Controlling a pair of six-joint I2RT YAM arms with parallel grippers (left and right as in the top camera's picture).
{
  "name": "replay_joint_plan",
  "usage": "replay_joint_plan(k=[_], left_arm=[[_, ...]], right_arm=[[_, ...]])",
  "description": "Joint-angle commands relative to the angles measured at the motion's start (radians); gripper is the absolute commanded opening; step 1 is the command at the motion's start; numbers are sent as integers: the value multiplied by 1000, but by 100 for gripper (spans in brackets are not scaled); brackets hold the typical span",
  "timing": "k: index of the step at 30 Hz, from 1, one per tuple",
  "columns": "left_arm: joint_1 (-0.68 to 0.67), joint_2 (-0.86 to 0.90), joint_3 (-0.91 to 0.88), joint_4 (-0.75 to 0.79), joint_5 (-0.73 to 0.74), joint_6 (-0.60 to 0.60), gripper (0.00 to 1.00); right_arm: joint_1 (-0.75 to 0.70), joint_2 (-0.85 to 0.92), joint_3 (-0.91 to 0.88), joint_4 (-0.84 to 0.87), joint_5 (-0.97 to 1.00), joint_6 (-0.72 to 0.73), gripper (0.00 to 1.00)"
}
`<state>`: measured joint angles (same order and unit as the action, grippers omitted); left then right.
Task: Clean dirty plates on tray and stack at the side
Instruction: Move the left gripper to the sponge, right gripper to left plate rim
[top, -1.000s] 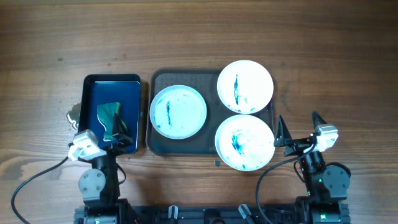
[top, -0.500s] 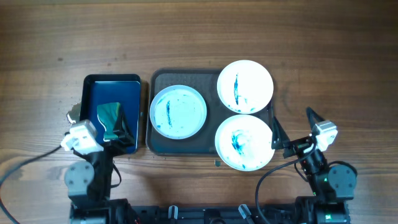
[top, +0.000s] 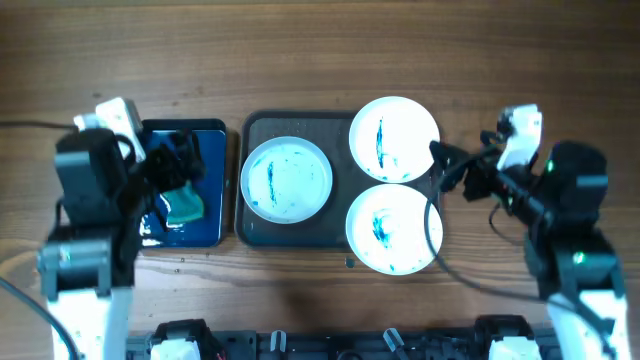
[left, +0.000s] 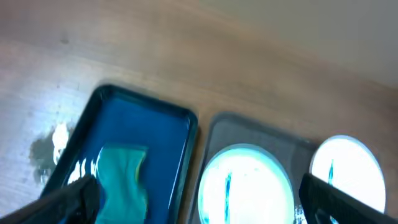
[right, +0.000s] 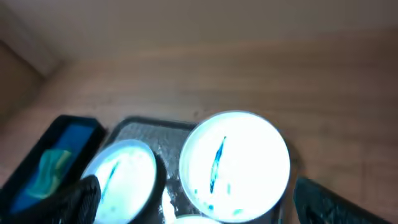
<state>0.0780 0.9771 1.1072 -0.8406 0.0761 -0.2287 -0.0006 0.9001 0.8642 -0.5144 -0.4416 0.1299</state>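
The wooden counter (top: 320, 50) holds everything. On it sits the big dark grey tray (top: 290, 122). A smaller blue tray (top: 212, 200) sits just to its left.

Three white plates are on the grey tray. The pale blue plate (top: 286, 180) lies flat on the left side. The top right plate (top: 394, 138) and the bottom right plate (top: 392, 228) touch each other, and each one hangs a little over the tray's edge. All three have blue streaks on them.

The plates look hard, smooth and thin. I think they would slip easily and could crack if dropped. They lie flat, so the rim is the place to grab. It should be easiest where a plate sticks out past the tray.

A small teal cloth (top: 183, 205) lies in the blue tray. It looks soft and floppy, so a pinch in the middle should lift it.

The left jaws are wide apart above the blue tray, holding nothing. The right jaws are wide apart too, empty, just beside the top right plate.
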Motion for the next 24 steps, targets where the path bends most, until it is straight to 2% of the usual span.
replay_joint_plan(k=[1,3,5,7,9,11,19,24], left_arm=[[5,186,245,-153,31,13,100],[5,255,301,-184,46,13,100],[5,298,301,-181,39,13,100],[5,320,301,-182,40,13,100],[5,333,301,-182,39,13,100],[5,334,301,-182,40,12,100],[5,334,301,-188,32,13,100],[5,369,300,-195,-14,12,100]], right_arm=[[-2,150,214,-163,-35,0,100],[-3,228,302,-244,-72,0,100],[-2,292,317,-196,-126,46,100],[-2,330,315,-193,-163,157,100],[12,375,315,-184,-209,138,99],[68,426,316,-182,-207,140,93],[366,692,336,-173,-1,291,71],[473,823,418,-175,103,359,66]])
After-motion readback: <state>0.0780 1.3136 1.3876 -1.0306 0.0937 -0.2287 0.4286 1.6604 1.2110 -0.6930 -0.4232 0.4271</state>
